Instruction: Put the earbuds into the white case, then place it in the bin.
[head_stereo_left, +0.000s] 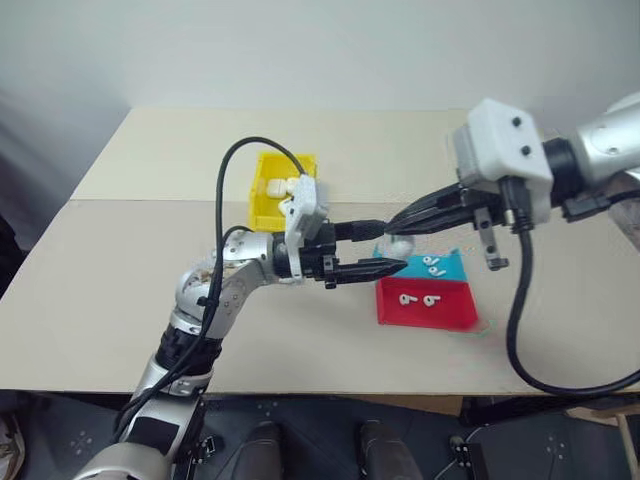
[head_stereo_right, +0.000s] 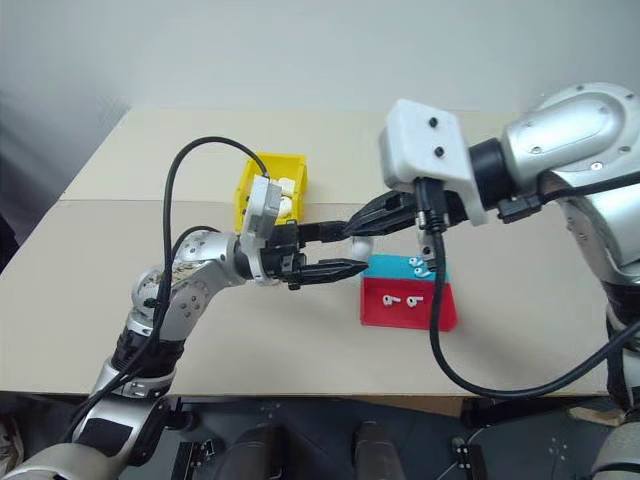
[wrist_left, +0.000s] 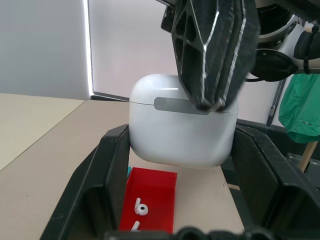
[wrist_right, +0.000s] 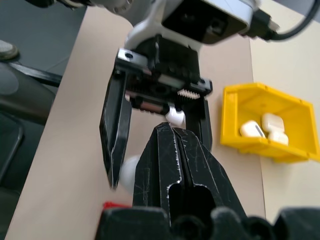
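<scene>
Head view: left gripper (head_stereo_left: 388, 248) clamps white case (head_stereo_left: 399, 248) above teal tray (head_stereo_left: 455, 264) and red tray (head_stereo_left: 428, 304); bin (head_stereo_left: 268, 207) behind.
Left wrist view: right gripper (wrist_left: 209, 104) pinched closed, tips on case lid.
Right wrist view: earbuds not discernible in case.

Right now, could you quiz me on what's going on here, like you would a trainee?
1. True or false: the left end effector is shut on the white case.
2. Which tray holds two earbuds? A) the red tray B) the yellow bin C) neither
3. Fill in: the right end effector has its fingers shut and its tip at the case's ____.

Key:
1. True; the left wrist view shows the case between its fingers.
2. A. The yellow bin holds white cases instead.
3. Lid; it meets the top edge, by the grey strip.
</scene>
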